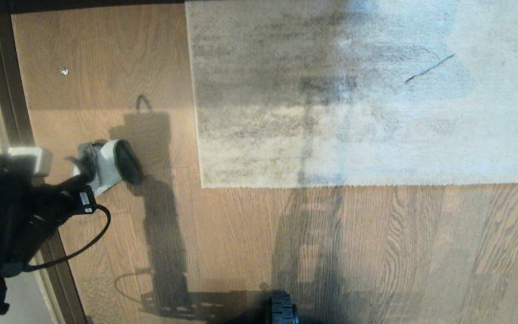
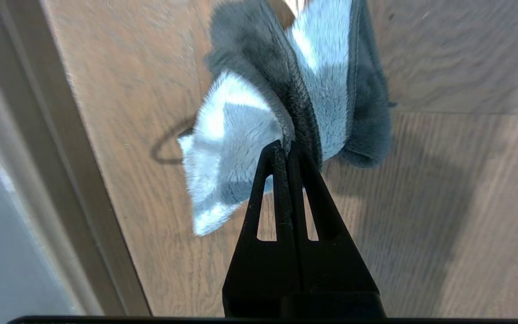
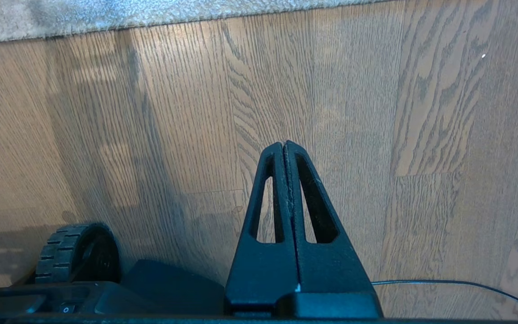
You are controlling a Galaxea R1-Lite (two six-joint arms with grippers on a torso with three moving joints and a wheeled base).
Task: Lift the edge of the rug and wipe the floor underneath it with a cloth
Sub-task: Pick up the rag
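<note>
Where the left gripper (image 2: pixel 285 145) shows in its wrist view, its jaws are clenched on the cloth (image 2: pixel 286 117), tips pressed together over a fold of the fabric. The cloth hangs from the tips in two lobes, dark grey pile on the outer face, off-white on the inner, with the floor (image 2: pixel 443 157) behind it.

In the head view the left gripper (image 1: pixel 89 173) sits at about 9 o'clock, reaching in from the left border, the cloth (image 1: pixel 106 164) bunched at its end, pale with a dark rounded fold toward the rug. It is over bare floor (image 1: pixel 241 234), near the dark baseboard strip (image 1: pixel 9 90) and apart from the rug. A black cable (image 1: pixel 92 238) loops below the arm, and the arm's shadow falls on the planks toward 6 o'clock.

Right gripper (image 3: pixel 285 144): jaws clenched on nothing, tips meeting, pointing over bare floor (image 3: pixel 421 135). It does not show in the head view.

The rug edge (image 1: pixel 286 184) runs from centre toward 3 o'clock, with a square corner (image 1: pixel 203 185) just left of centre; the side border climbs toward 12 o'clock. The rug lies flat on the planks. Its border (image 3: pixel 151 20) also crosses the right wrist view beyond the jaws.

A ridged black wheel (image 1: pixel 282 308) of the base shows at 6 o'clock; a small white speck (image 1: pixel 64 70) lies on the floor at 10 o'clock.
</note>
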